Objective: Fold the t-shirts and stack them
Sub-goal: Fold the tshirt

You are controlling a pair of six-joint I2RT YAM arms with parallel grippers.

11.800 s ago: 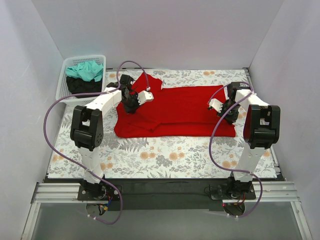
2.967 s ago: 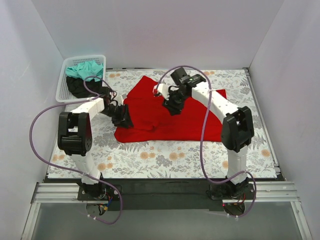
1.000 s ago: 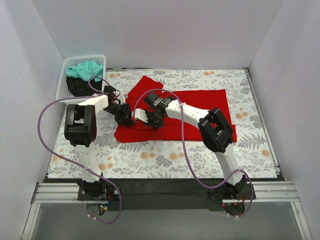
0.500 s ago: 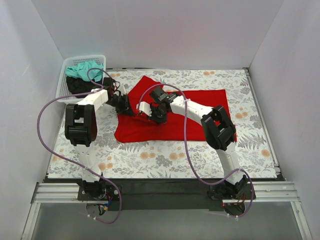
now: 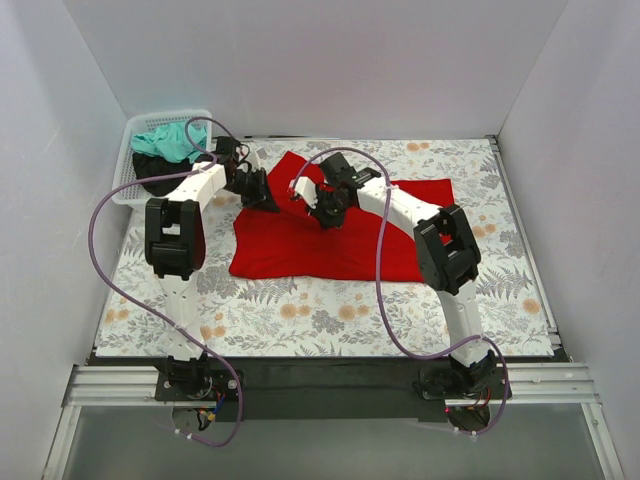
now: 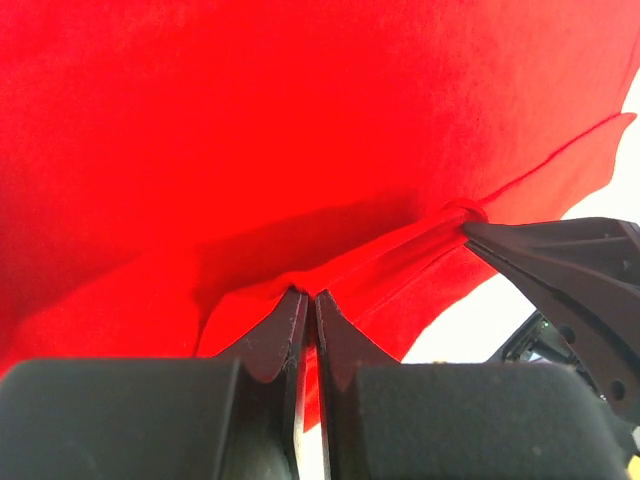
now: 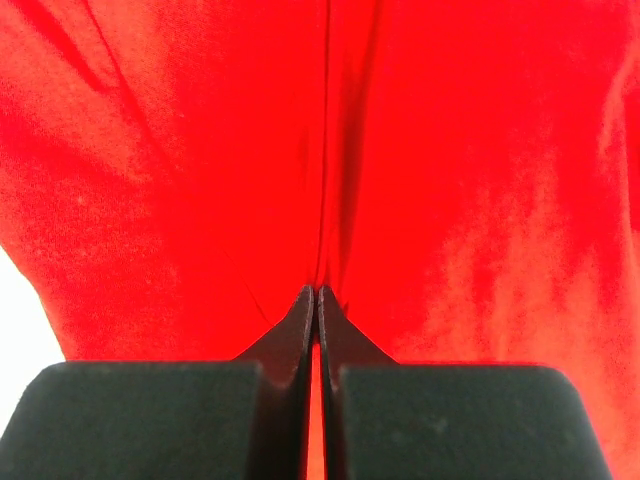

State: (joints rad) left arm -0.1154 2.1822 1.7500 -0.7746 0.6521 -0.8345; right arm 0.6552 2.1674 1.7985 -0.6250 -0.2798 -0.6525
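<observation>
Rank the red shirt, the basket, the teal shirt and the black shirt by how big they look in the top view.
Largest: red shirt, by far.
Next: basket.
Smallest: teal shirt and black shirt, bunched in the basket and about alike; black lies partly under teal, so I won't rank them.

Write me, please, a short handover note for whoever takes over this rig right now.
Left hand: shut, pinching a ridge of the red t-shirt near its far-left part.
Right hand: shut, pinching the same shirt just beside it, toward the middle.
The red t-shirt lies on the floral cloth. The teal t-shirt and black t-shirt sit in the white basket, far left.
Done: one shirt out and gripped; no finished fold, no stack.
Left: fold the red one, then the other two, and stack.
</observation>
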